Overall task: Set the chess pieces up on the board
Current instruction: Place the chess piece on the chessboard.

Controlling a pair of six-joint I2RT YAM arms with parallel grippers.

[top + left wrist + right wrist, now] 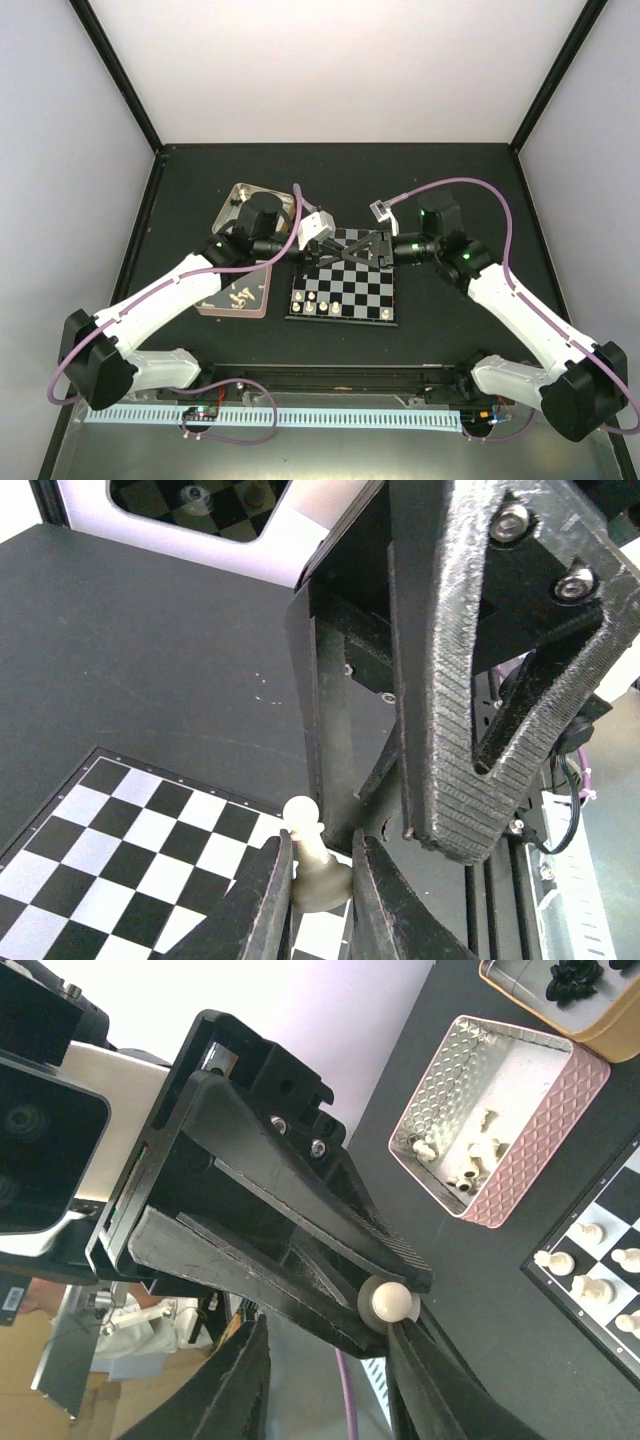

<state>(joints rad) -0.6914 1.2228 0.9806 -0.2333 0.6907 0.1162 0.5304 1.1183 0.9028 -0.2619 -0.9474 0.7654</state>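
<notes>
Black table (450, 180), pink tin (545, 1130), left hand (322, 900) pinching pawn (312, 855), right hand (325, 1365) parted alongside

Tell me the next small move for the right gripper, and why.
Probably close the right gripper on the white pawn. The left gripper is shut on it over the board, and the right fingers are open beside it with its round head at one finger's tip, so the handover looks to need that grip before the left lets go.
</notes>
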